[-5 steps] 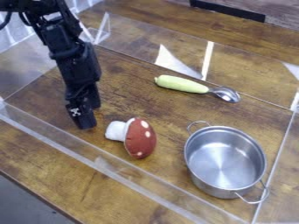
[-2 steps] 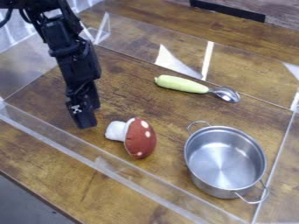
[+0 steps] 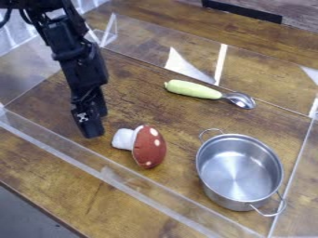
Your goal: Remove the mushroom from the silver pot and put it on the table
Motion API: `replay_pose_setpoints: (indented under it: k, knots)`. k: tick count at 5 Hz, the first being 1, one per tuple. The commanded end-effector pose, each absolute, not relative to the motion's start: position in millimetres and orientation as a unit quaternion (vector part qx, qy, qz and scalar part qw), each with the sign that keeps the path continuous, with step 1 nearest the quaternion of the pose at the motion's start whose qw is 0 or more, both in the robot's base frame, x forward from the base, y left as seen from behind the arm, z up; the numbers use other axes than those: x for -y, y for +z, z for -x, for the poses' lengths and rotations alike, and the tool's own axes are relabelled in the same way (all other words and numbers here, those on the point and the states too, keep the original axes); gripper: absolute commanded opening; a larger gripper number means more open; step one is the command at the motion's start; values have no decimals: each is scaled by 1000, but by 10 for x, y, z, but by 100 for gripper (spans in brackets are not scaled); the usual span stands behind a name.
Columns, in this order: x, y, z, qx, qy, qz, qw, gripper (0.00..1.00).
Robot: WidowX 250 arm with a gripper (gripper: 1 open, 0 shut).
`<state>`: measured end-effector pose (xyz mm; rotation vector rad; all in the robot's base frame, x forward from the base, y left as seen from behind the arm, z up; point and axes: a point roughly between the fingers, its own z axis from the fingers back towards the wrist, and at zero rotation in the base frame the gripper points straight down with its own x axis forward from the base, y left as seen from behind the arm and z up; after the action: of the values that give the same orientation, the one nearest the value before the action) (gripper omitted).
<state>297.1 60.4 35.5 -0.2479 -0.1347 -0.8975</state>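
The mushroom [image 3: 143,144] lies on its side on the dark wooden table [image 3: 149,70], red-brown cap toward the right, white stem pointing left. The silver pot [image 3: 240,170] stands at its right, a short gap away, and its inside shows bare steel. My gripper [image 3: 87,122] points down at the table just left of the mushroom's stem, apart from it. From this side its black fingers look like one block, with nothing seen held in them.
A spoon [image 3: 207,91] with a yellow-green handle and metal bowl lies behind the pot. Clear acrylic walls [image 3: 74,153] border the table at front, left and back. The black arm [image 3: 65,46] rises at the upper left.
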Motion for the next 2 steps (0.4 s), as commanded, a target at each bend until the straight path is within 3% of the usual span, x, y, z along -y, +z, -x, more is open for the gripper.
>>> replay_pose_setpoints:
  k: [1,2]
  knots:
    - [-671,643,-3003,95,-438,91,889,100]
    - [-698,542,-2942,97,-417,94,899,100]
